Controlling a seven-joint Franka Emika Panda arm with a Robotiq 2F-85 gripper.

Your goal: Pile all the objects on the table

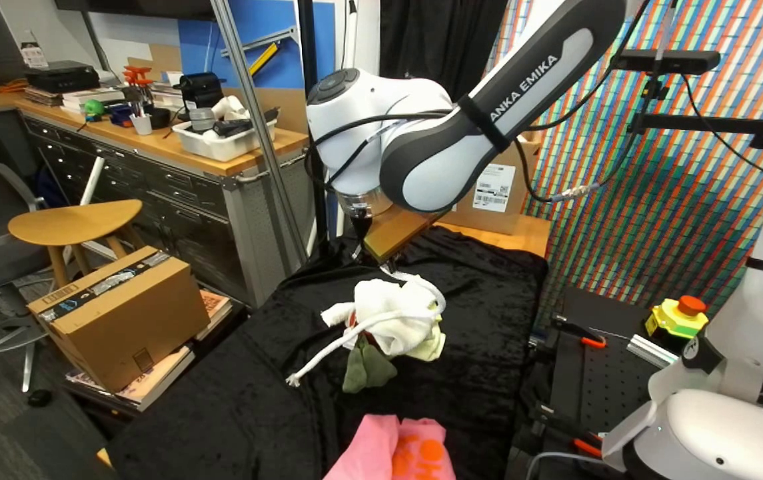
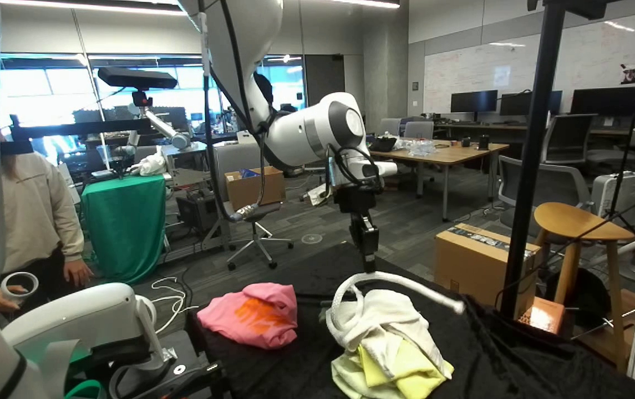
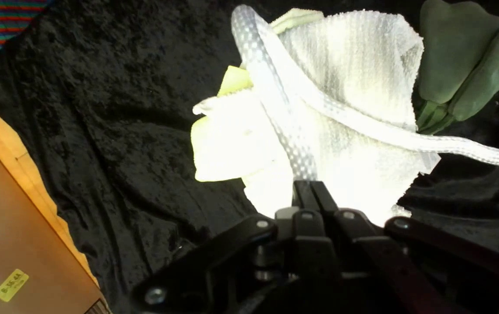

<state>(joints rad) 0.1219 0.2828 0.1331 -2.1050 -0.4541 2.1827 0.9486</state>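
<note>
Table: topped with rumpled black velvety fabric; bears the soft goods below.

Heap: white cloth uppermost among the textiles; pale yellow-green cloth emerging from beneath its edge; small red item, mostly hidden, at its side; dark-green soft piece next to it, lobed in the wrist view.

Braided white rope: looped over the white cloth, one frayed end reaching out across the black fabric.

Pink cloth: bunched, orange print; lies on the same table, apart from the heap, in both exterior views.

Robotiq gripper: pointing down at the heap, fingers drawn together, tips at the rope; whether the rope is pinched between them cannot be told.

Cardboard box: brown, white label; stands on bare wood just beside the black fabric.
</note>
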